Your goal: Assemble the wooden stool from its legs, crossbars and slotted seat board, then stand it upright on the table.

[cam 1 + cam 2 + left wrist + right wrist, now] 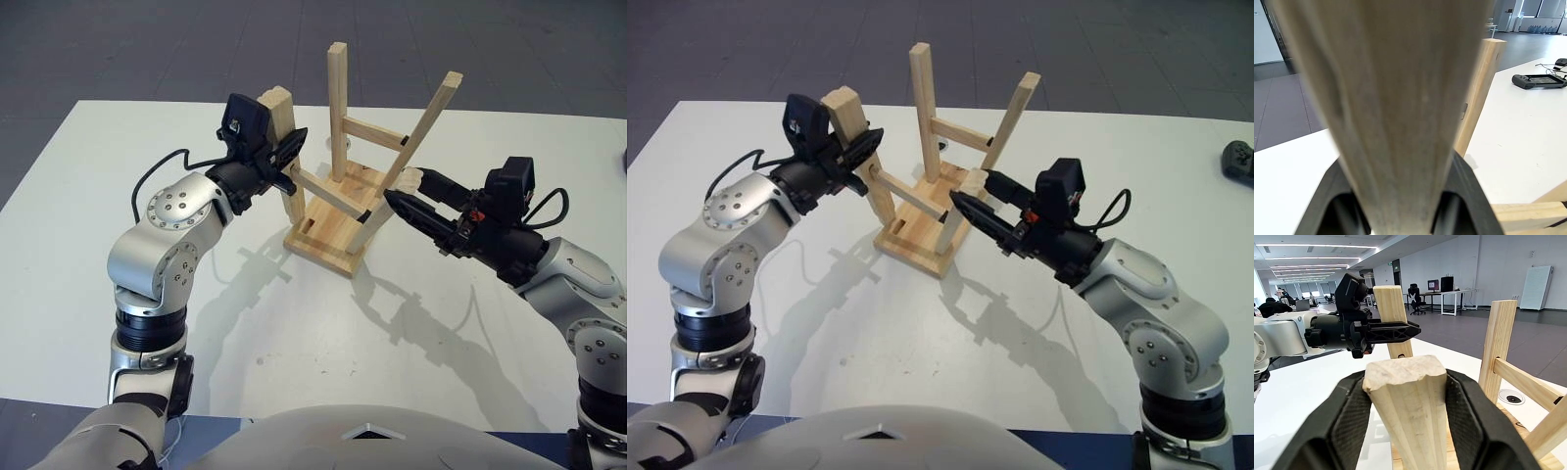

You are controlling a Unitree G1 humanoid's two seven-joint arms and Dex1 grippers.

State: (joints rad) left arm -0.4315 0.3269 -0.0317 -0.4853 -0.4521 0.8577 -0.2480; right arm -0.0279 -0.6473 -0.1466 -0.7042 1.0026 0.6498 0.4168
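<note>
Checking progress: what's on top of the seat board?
Legs joined by crossbars stand up from the seat board. Its underside, against the table, is covered.

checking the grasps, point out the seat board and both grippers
seat board (323, 240), left eye view, bare face
left gripper (297, 160), left eye view, between fingertips
right gripper (404, 186), left eye view, between fingertips

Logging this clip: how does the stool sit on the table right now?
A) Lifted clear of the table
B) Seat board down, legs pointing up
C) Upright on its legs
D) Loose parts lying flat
B: the seat board rests on the table with the legs sticking up, while the left hand and the right hand each clamp a leg.
</note>
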